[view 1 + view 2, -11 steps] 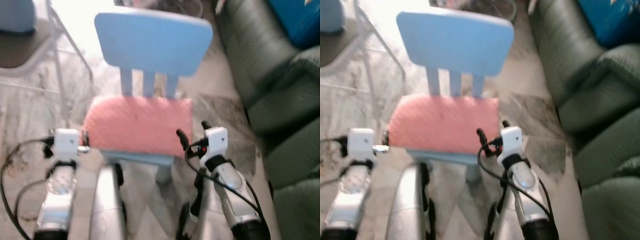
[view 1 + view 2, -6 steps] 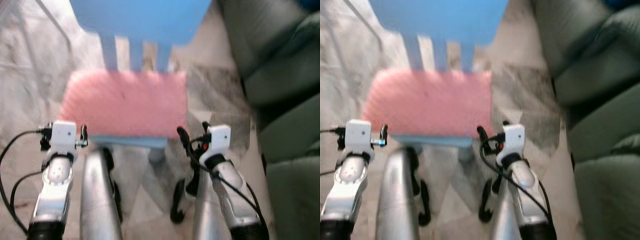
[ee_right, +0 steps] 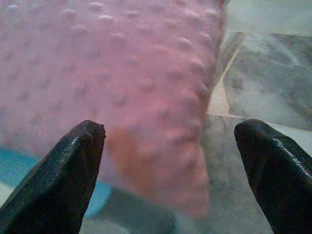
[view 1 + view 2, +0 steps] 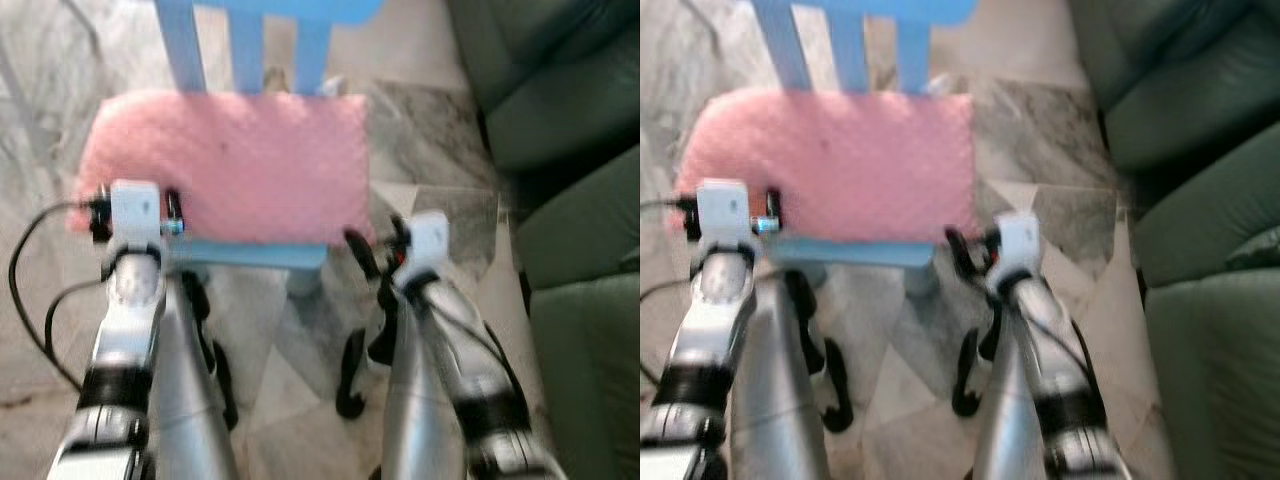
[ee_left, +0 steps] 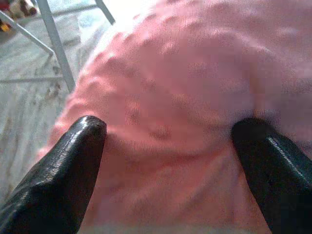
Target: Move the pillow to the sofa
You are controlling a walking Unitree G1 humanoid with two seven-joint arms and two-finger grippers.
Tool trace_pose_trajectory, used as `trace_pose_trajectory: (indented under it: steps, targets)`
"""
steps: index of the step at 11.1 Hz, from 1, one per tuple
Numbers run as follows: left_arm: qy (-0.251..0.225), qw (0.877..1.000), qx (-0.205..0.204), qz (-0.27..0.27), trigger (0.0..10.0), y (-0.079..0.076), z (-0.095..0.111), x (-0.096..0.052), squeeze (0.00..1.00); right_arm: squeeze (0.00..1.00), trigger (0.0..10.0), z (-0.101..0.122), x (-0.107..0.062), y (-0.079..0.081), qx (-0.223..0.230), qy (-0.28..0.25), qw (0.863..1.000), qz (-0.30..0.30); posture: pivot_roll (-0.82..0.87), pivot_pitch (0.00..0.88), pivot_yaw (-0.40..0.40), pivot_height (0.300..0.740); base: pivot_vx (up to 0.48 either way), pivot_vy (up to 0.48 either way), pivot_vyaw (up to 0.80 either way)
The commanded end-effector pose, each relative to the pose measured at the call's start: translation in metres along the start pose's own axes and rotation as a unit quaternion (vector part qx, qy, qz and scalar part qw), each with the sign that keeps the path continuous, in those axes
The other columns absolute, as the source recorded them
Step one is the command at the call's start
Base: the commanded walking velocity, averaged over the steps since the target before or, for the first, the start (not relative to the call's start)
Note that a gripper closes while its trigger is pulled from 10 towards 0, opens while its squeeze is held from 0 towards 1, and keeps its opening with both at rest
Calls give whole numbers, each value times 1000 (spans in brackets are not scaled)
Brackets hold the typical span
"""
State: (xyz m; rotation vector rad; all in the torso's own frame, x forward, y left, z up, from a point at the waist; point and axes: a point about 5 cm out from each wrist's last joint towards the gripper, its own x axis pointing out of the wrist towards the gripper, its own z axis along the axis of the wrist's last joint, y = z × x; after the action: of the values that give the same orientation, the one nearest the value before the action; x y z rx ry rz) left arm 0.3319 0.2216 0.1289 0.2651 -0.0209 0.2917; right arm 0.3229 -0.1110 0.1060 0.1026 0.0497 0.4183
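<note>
1. The pink pillow [image 4: 225, 165] sits on the seat of the little blue chair [image 4: 250, 255], with the green sofa [image 4: 560, 130] off to the right.
2. Left gripper [image 5: 168, 146] has its fingers spread wide over the pillow's near left part; right gripper [image 3: 170, 146] is spread too, straddling the near right corner. Nothing's pinched yet.
3. Risk: that right corner is floppy and overhangs the seat, so a shallow bite probably slips.
4. Closing too low could catch the seat edge and drag the chair along.
</note>
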Motion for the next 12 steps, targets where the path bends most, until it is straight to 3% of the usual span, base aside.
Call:
trace_pose_trajectory:
  steps: [1, 2, 4, 5, 6, 9, 12]
  targets:
    - [21, 1000, -1, -3, 10000, 1, -16, -4, 0, 0, 10000, -15, -1, 0, 27, 21, 999, 2, -33, 481, -114, 472, 0, 0, 0]
    - [25, 1000, -1, -2, 10000, 0, -20, -2, 0, 0, 10000, -15, 7, 4, 38, 24, 999, 9, -35, 481, -113, 472, 0, 0, 0]
    - [37, 999, 24, 3, 10000, 2, -28, 5, 0, 0, 10000, -18, 31, 27, 105, 37, 993, 40, -35, 489, -111, 472, 0, 0, 0]
    - [61, 998, 24, -5, 2824, 2, -40, 3, 0, 0, 0, -18, 38, 34, 130, 36, 990, 33, -21, 494, -112, 472, 0, 0, 0]
    - [64, 998, 17, -15, 0, 0, -43, 2, 0, 0, 0, -18, 41, 39, 132, 39, 990, 37, -25, 497, -114, 472, 0, 0, 0]
    - [45, 998, 4, -33, 0, -17, -42, 2, 0, 0, 0, -27, 41, 43, 137, 49, 988, 45, -37, 499, -124, 472, 0, 0, 0]
    - [41, 999, -1, -36, 0, -18, -42, 2, 0, 0, 0, -31, 38, 34, 128, 53, 990, 35, -46, 502, -129, 472, 0, 0, 0]
